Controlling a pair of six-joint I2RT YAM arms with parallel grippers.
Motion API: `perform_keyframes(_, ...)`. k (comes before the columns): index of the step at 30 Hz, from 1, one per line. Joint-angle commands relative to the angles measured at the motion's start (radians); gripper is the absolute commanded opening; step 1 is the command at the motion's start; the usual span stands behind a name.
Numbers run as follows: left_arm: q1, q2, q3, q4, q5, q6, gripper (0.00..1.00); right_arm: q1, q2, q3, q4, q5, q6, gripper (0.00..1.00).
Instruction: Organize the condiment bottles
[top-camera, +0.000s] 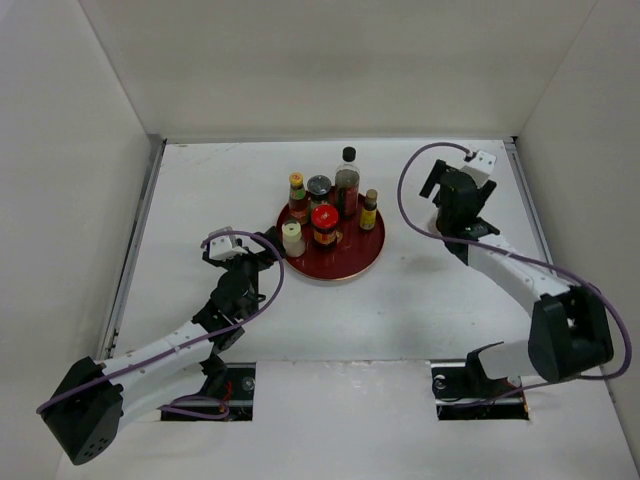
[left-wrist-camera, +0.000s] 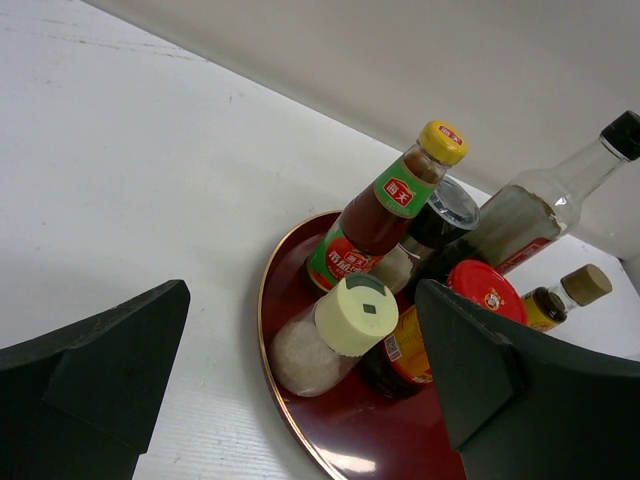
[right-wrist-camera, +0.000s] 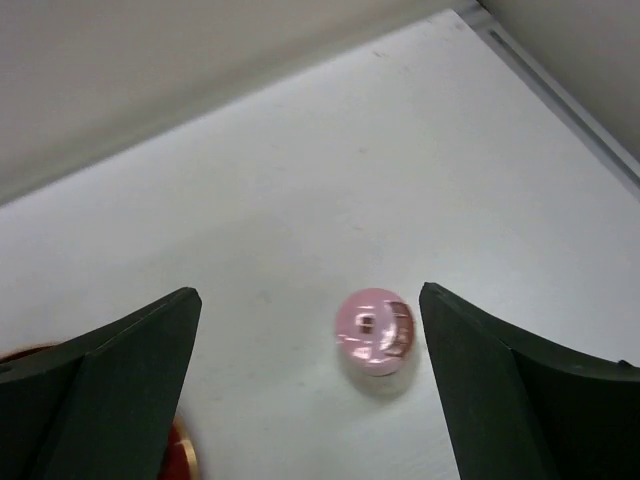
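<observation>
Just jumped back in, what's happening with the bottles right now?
Six bottles stand together on the red tray. The pink-capped bottle stands alone on the table, off the tray, with the right gripper open over it, not gripping. The left gripper, also open, faces the cream bottle at the tray's edge without touching it.

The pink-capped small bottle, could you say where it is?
In the right wrist view the pink-capped bottle sits on the white table, framed by the open right gripper, off the round red tray.
</observation>
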Motion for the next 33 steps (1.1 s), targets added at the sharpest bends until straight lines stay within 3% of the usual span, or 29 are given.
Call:
perform_keyframes(1, -0.006, -0.008, -0.004, 0.053, 0.006, -0.011, 1.00, -0.050, 0.095, 0.013, -0.076, 0.009, 0.023, 0.98)
perform_keyframes(6, -0.002, -0.005, -0.004, 0.053, 0.006, -0.011, 1.00, -0.099, 0.195, 0.039, -0.044, -0.109, 0.045, 0.93)
perform_keyframes(9, -0.008, -0.011, -0.004, 0.053, 0.006, -0.011, 1.00, -0.113, 0.226, 0.044, -0.004, -0.120, 0.043, 0.79)
perform_keyframes(12, -0.002, -0.008, -0.004, 0.053, 0.006, -0.011, 1.00, -0.115, 0.226, 0.044, 0.019, -0.089, 0.040, 0.51)
perform_keyframes(14, -0.008, -0.011, -0.004, 0.053, 0.006, -0.011, 1.00, -0.089, 0.171, 0.024, 0.019, -0.046, 0.028, 0.47)
perform_keyframes(19, -0.008, 0.001, 0.003, 0.047, 0.006, -0.011, 1.00, 0.092, -0.083, -0.065, -0.068, 0.030, 0.002, 0.45)
perform_keyframes(26, -0.009, 0.013, 0.009, 0.048, 0.012, -0.008, 1.00, 0.414, -0.289, -0.157, -0.228, 0.027, 0.072, 0.45)
perform_keyframes(29, 0.000, 0.038, 0.012, 0.053, 0.012, -0.009, 1.00, 0.535, -0.273, -0.115, -0.206, 0.021, 0.102, 0.45)
perform_keyframes(33, 0.003, 0.047, 0.015, 0.053, 0.006, -0.009, 1.00, 0.586, -0.146, -0.070, -0.040, -0.029, 0.060, 0.45)
